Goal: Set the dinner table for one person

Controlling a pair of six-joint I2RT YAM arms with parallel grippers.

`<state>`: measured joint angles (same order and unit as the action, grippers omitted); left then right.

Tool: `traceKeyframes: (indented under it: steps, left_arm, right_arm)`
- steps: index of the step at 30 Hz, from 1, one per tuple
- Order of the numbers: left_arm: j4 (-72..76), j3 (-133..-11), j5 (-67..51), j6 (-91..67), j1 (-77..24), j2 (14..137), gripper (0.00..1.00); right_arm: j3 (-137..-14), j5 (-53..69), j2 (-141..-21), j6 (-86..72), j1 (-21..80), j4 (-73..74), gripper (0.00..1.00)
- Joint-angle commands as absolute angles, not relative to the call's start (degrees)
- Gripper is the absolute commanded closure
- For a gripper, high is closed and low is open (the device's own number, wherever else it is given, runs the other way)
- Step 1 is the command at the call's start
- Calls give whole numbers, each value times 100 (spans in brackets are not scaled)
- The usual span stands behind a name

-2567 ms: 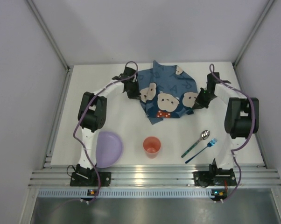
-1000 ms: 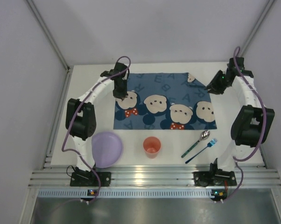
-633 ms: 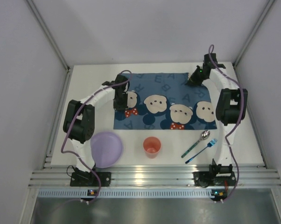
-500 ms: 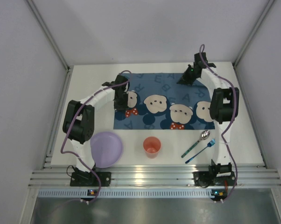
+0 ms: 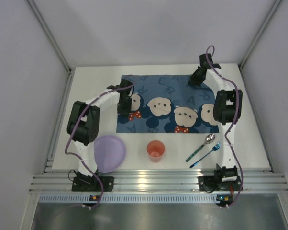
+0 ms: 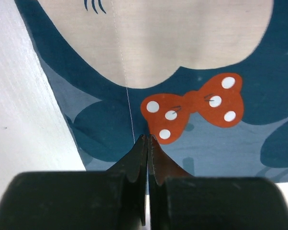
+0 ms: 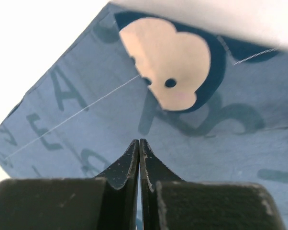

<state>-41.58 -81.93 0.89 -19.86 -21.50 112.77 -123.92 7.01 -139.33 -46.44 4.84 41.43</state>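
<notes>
Two grippers are in view and both are closed, fingers meeting tip to tip with no fabric visible between them: the left gripper (image 6: 147, 139) sits over the red spotted bow near the left edge of the blue mouse-print cloth placemat (image 5: 169, 96), and the right gripper (image 7: 139, 142) sits over the placemat's far right corner, where a flap appears turned over to show a mouse face. Whether either tip presses on the cloth cannot be told. The large plain white matte rectangular dinner table (image 5: 86, 91) lies under everything, its ribbed aluminium rail (image 5: 158, 179) along the near edge by the arm bases. It is judged rigid, heavy and fixed, a bearing surface with no grip point; its flat matte face should let light items slide rather than catch. Items to be set on it stand near the rail: a lilac round plastic bowl (image 5: 110, 152), an orange plastic cup (image 5: 155, 150), a metal spoon with a green handle (image 5: 201, 146) and a blue plastic fork (image 5: 207, 154) just beside it. The placemat is judged limp and light, best pinched at an edge or corner. The cup and bowl appear light and best taken at the rim. The cutlery lies flat, leaving little for fingers to get under.
</notes>
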Motion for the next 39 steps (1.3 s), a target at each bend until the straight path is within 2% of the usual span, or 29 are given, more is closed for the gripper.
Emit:
traceKeyframes:
  steps: [1, 17, 24, 29, 31, 32, 33, 34, 39]
  left_arm:
    - [-4236, -8411, 185, -2083, -2171, 11504, 100]
    - [-4465, -8561, 378, -1995, -2153, 12023, 100]
    - [-4474, -8508, 519, -1977, -2136, 12059, 100]
    - [-4482, -8508, 519, -1969, -2118, 12050, 100]
    - [-4482, -8517, 510, -1960, -2109, 12050, 100]
    - [-4482, -8525, 501, -1960, -2118, 12041, 100]
    - [-4482, -8578, 492, -1951, -2118, 12041, 100]
    - [-4482, -8613, 492, -1951, -2118, 12041, 100]
    - [-4465, -8885, 448, -1986, -2118, 11883, 100]
  right_arm:
    - [-12752, 255, -14123, -4518, 431, 4368, 100]
    - [-12885, 158, -14502, -4254, 44, 4676, 100]
    - [-13209, 79, -14493, -4105, -561, 4676, 100]
    - [-13956, 26, -14502, -3806, -922, 4658, 94]
    - [-13992, 210, -14371, -3823, -1107, 4388, 77]
    - [-13966, 463, -14179, -3823, -1151, 4247, 63]
    - [-13931, 562, -14072, -3797, -1204, 4106, 27]
    - [-13931, 632, -13949, -3745, -1204, 3930, 0]
    - [-13440, 879, -12790, -3420, -1152, 3551, 0]
